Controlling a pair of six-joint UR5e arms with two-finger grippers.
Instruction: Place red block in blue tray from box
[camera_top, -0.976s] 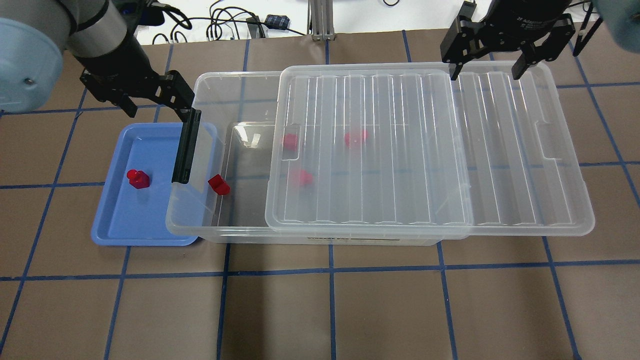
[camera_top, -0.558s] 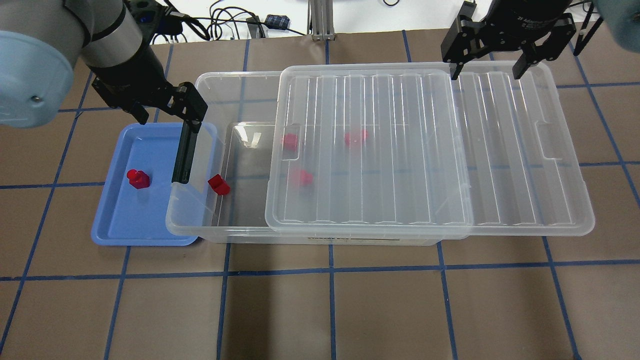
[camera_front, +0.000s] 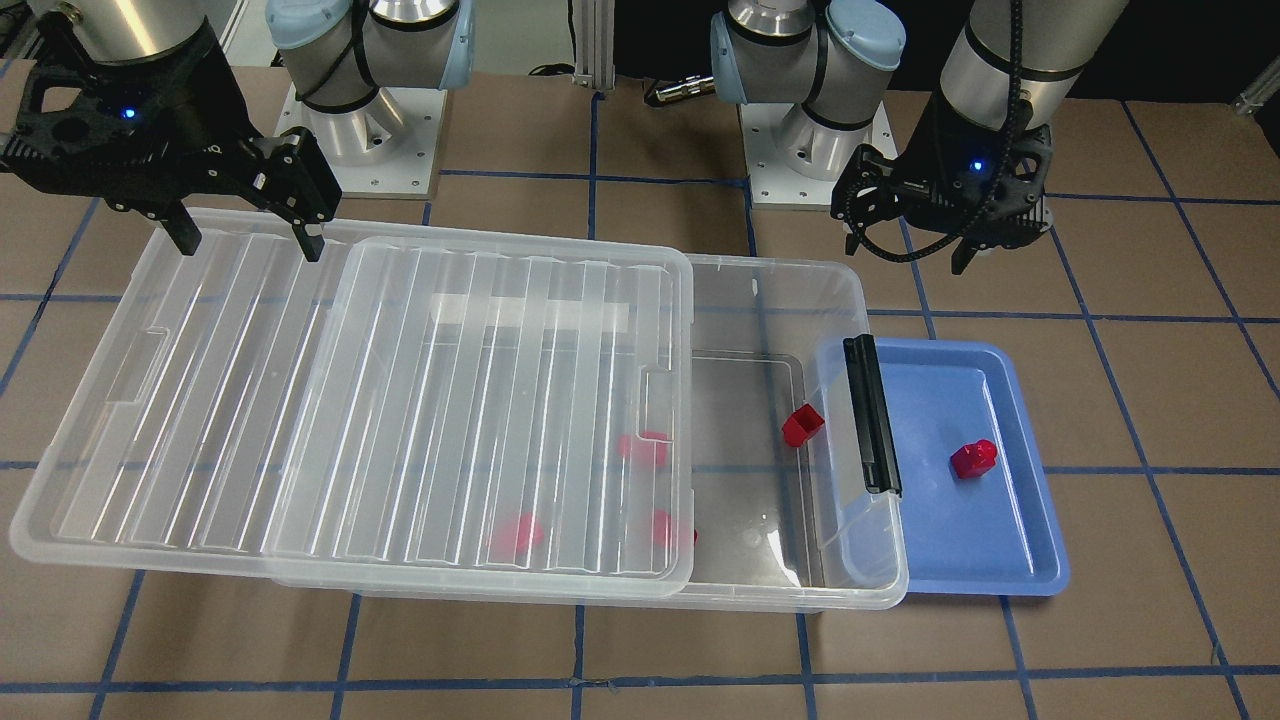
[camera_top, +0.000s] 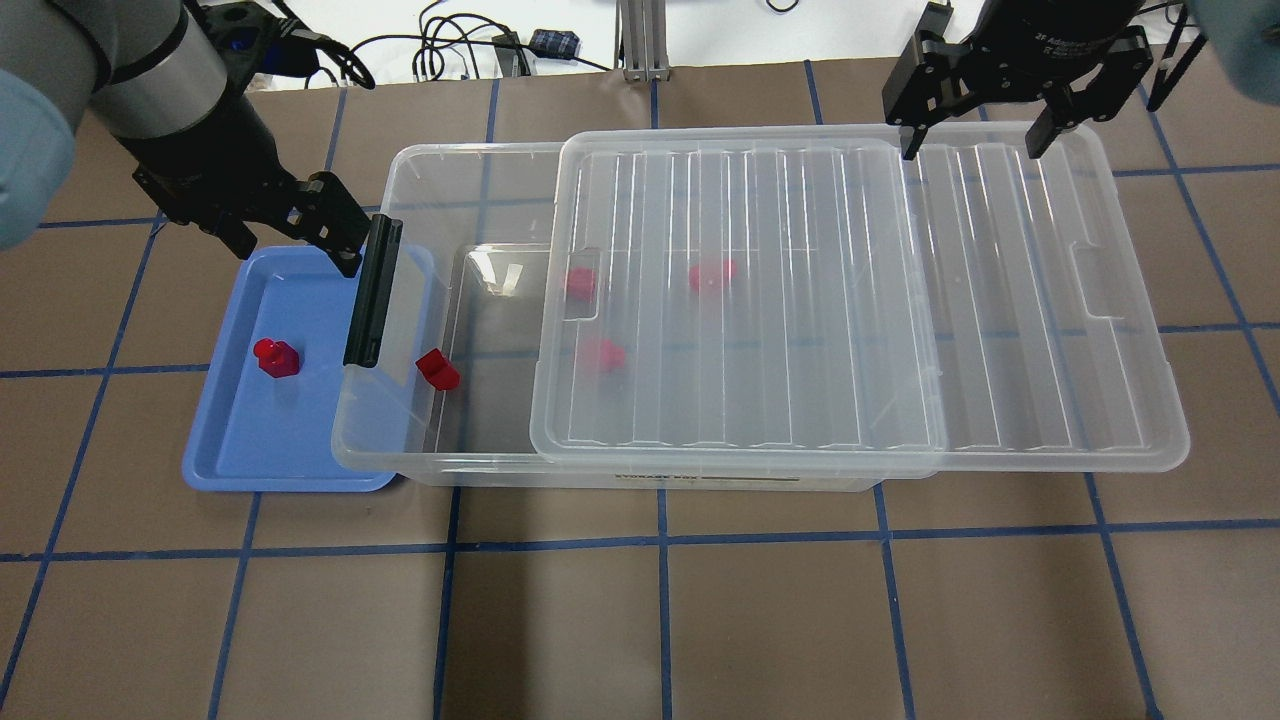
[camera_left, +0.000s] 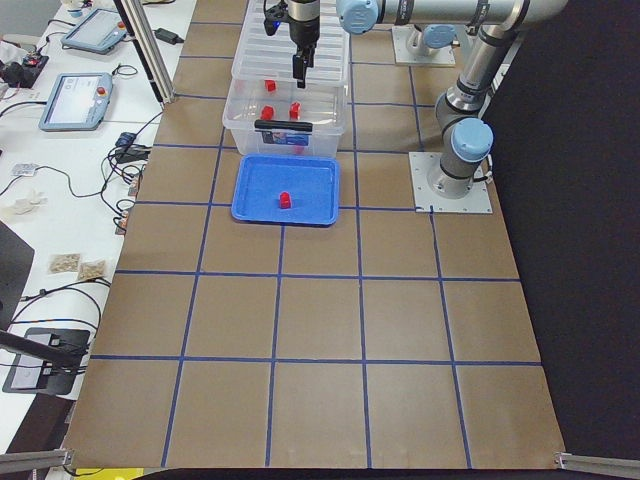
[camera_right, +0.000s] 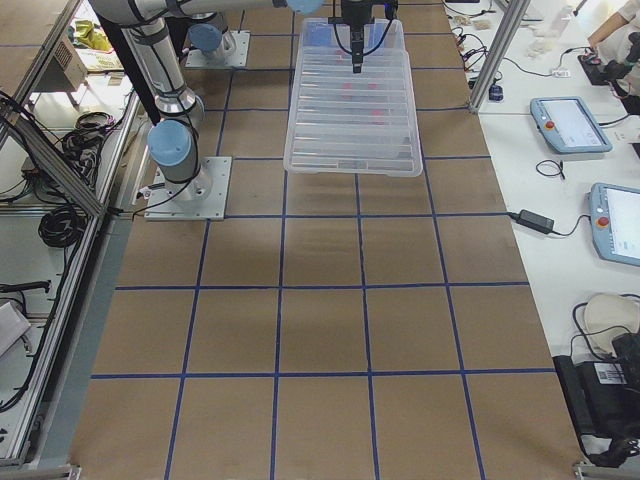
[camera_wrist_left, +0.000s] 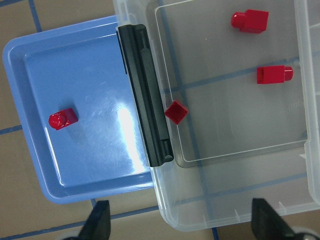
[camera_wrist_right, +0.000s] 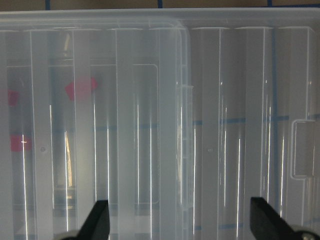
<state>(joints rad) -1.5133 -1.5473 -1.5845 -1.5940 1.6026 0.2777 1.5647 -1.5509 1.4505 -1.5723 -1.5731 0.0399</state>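
The red block (camera_top: 277, 357) with a knob top rests inside the blue tray (camera_top: 300, 478), left of its middle; it also shows in the front view (camera_front: 973, 458) and the left wrist view (camera_wrist_left: 63, 119). The box (camera_top: 400, 462) overlaps the tray's right edge, its black latch bar (camera_top: 372, 292) over the tray. Its ribbed lid (camera_top: 740, 300) is slid to the right, leaving the box's left end uncovered. My left gripper (camera_top: 293, 245) is open and empty above the tray's far edge. My right gripper (camera_top: 970, 148) is open and empty over the lid's far edge.
An angular red block (camera_top: 437, 369) lies in the open end of the box. Three more red blocks (camera_top: 712, 275) show blurred under the lid. The clear lid (camera_top: 1060, 300) sticks out to the right. Cables lie beyond the table's far edge.
My left gripper has barely moved and is still over the tray's far edge. The red block, box, lid and right gripper have not moved.
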